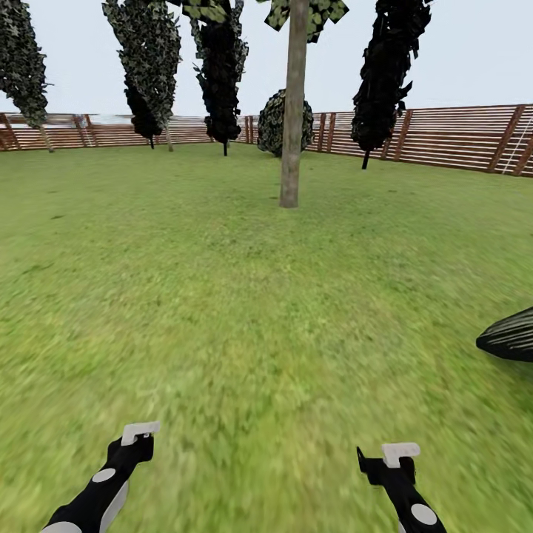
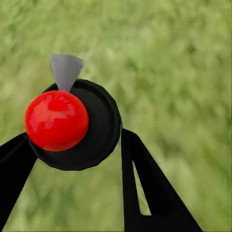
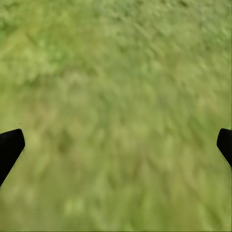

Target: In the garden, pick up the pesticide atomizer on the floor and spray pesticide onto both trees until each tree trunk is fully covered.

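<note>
The left claw is pinching the pesticide atomizer: in the left wrist view its black round body with a red ball top and a grey nozzle sits between the two dark fingers, above blurred grass. In the head view the left claw and the right claw are both low in front of the robot, over the lawn. The right claw is spread and holds nothing; in its wrist view only the two fingertips are at the edges, with grass between them.

The tree trunk stands straight ahead, well apart from both claws, upright, with its leaf crown cut by the top of the picture. It lies slightly closer to the right arm's side, but the atomizer is in the left. I judge that the robot must drive forward first, then point the nozzle at the trunk. Behind are a wooden fence and dark cypresses.
</note>
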Available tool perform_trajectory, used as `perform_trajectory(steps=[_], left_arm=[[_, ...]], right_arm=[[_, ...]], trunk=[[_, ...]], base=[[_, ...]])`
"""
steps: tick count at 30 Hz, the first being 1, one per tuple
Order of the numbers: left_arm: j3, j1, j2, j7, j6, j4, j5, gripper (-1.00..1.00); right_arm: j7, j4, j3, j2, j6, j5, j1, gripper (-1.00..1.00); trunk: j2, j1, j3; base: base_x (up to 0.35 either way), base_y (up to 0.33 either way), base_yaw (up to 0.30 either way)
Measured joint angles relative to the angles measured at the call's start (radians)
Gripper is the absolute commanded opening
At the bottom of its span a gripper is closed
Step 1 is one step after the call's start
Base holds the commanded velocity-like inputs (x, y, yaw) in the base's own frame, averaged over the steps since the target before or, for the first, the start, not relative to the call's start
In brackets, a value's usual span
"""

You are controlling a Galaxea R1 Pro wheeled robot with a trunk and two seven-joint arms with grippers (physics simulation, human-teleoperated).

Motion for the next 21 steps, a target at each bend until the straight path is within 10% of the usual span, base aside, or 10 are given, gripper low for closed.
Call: perform_trajectory(steps=[21], left_arm=[[0.001, 0.0, 0.001, 0.0, 0.0, 0.0, 0.015, -1.0]], right_arm=[[0.0, 0.0, 0.0, 0.0, 0.0, 0.0, 0.0, 1.0]], trunk=[[0.0, 0.0, 0.0]], base=[[0.34, 0.0, 0.0]])
